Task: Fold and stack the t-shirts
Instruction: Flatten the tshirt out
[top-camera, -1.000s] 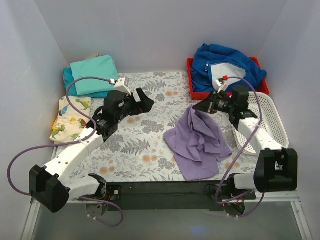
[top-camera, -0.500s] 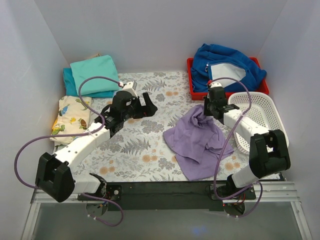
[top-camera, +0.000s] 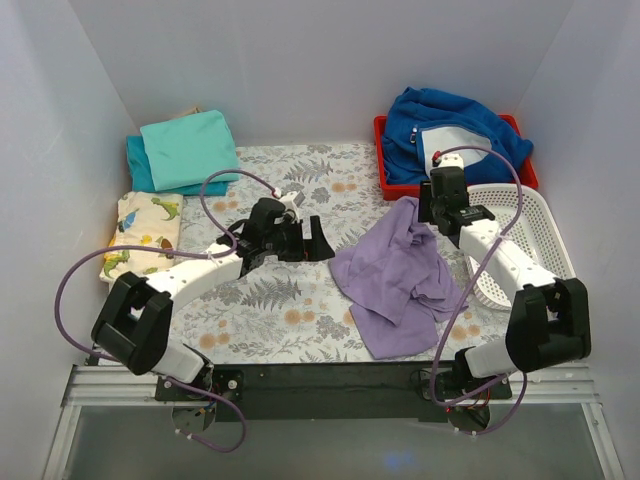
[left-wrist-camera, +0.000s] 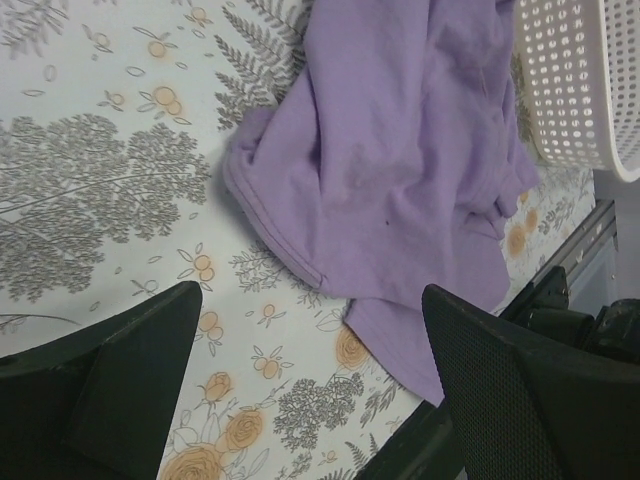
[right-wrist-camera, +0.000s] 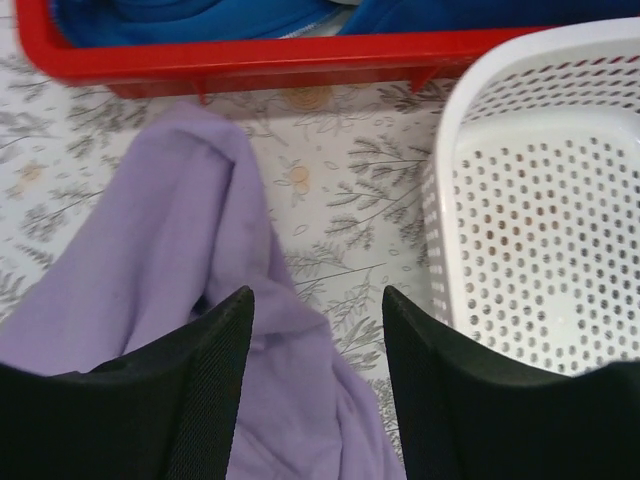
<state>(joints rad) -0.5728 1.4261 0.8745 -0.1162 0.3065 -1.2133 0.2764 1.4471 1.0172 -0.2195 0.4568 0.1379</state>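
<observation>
The purple t-shirt (top-camera: 395, 280) lies crumpled on the flowered desk (top-camera: 290, 300), beside the white basket (top-camera: 530, 240). The left hand (left-wrist-camera: 310, 292) is spread wide near it. The right hand (right-wrist-camera: 315, 295) hangs spread over its far end, gripping nothing.

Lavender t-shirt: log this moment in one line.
lavender t-shirt crumpled, unfolded | left gripper open, beside it | right gripper open, over its far end | folded turquoise t-shirts stacked far left
</observation>
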